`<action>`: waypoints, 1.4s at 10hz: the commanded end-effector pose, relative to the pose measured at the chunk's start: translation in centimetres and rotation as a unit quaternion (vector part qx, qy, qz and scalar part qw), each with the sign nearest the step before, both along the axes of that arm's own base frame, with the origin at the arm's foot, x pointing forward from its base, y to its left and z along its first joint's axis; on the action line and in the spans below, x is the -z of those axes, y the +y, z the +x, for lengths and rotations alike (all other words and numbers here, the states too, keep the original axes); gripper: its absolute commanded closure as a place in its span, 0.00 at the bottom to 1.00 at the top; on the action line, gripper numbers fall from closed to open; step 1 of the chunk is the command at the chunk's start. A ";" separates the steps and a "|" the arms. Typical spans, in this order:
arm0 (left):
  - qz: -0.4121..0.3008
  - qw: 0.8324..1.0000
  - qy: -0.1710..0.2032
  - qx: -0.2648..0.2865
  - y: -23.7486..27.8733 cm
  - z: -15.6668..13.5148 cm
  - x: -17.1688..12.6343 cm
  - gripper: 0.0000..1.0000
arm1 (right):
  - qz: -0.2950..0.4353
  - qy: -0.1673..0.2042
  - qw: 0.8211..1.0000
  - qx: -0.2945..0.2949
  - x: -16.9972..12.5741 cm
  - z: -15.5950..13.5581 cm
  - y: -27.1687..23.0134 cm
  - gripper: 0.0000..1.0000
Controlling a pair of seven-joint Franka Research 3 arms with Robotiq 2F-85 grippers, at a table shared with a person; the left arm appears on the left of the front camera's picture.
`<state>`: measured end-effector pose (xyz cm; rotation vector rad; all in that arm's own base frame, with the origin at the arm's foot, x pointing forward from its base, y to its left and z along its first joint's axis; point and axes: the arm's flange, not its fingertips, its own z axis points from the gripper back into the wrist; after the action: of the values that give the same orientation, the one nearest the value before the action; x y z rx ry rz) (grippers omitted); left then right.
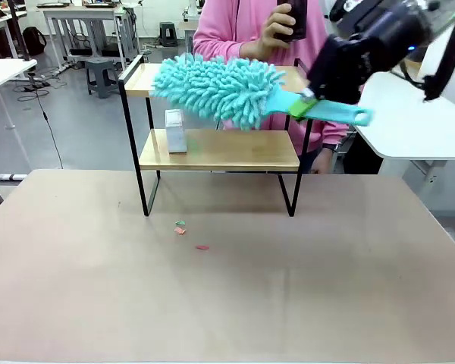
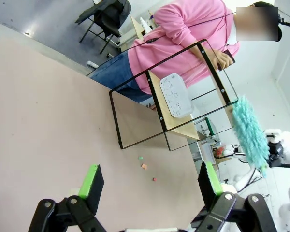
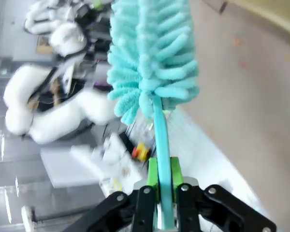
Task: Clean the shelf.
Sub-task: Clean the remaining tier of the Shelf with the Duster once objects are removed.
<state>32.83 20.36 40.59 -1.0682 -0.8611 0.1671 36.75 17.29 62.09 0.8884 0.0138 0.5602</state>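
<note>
The shelf (image 1: 212,152) stood at the counter's (image 1: 227,296) far edge. The right fingers (image 3: 152,170) were clamped on a teal duster (image 1: 216,87), its fluffy head level with the top board. The left fingers (image 2: 93,179) hung spread, empty.

Right gripper (image 3: 164,170): black linkage fingers, bright green pads (image 3: 152,169), silver pivot pins (image 3: 120,196) at the joints.

Left gripper (image 2: 151,180): same construction, with black links, green pads and round silver pins.

Right arm, wrist section (image 1: 379,34): glossy black housing with a small blue light (image 1: 412,50). A black cable (image 1: 440,72) hangs beside it. The link behind appears to be white, but it is cut off by the frame edge.

Person (image 1: 227,30): pink long-sleeved top and blue jeans (image 2: 111,72).
</note>
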 end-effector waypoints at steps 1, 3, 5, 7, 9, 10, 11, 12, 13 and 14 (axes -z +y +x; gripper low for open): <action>-0.002 1.000 -0.017 -0.003 -0.4 -0.1 0.2 0.00 | 0.011 0.080 0.994 -0.073 -1.1 0.5 -3.0 1.00; -0.002 1.000 -0.017 -0.003 -0.4 -0.1 0.2 0.00 | 0.056 0.112 0.989 -0.084 -1.0 0.2 -5.2 1.00; -0.002 1.000 -0.017 -0.003 -0.4 -0.1 0.2 0.00 | 0.081 0.113 0.987 -0.076 -0.7 0.3 -6.6 1.00; -0.002 1.000 -0.017 -0.003 -0.4 -0.1 0.2 0.00 | 0.147 0.123 0.978 -0.082 -1.5 -0.8 -9.9 1.00; -0.002 1.000 -0.017 -0.003 -0.4 -0.1 0.2 0.00 | 0.224 0.086 0.970 -0.038 -3.6 -4.5 -17.3 1.00; -0.002 1.000 -0.017 -0.003 -0.4 -0.1 0.2 0.00 | 0.254 0.043 0.966 0.027 -4.1 -7.1 -21.9 1.00; -0.002 1.000 -0.017 -0.003 -0.4 -0.1 0.2 0.00 | 0.270 0.002 0.955 0.122 -3.4 -9.9 -26.8 1.00; -0.002 1.000 -0.017 -0.003 -0.4 -0.1 0.2 0.00 | 0.299 -0.009 0.938 0.174 -1.9 -12.3 -30.3 1.00; -0.002 1.000 -0.017 -0.003 -0.4 -0.1 0.2 0.00 | 0.311 -0.012 0.921 0.233 0.3 -14.0 -33.3 1.00; -0.002 1.000 -0.017 -0.003 -0.4 -0.1 0.2 0.00 | 0.297 0.005 0.905 0.304 3.0 -15.0 -35.7 1.00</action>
<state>32.82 20.37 40.62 -1.0671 -0.8617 0.1669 20.66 -19.05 61.66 1.4491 -0.3851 0.0666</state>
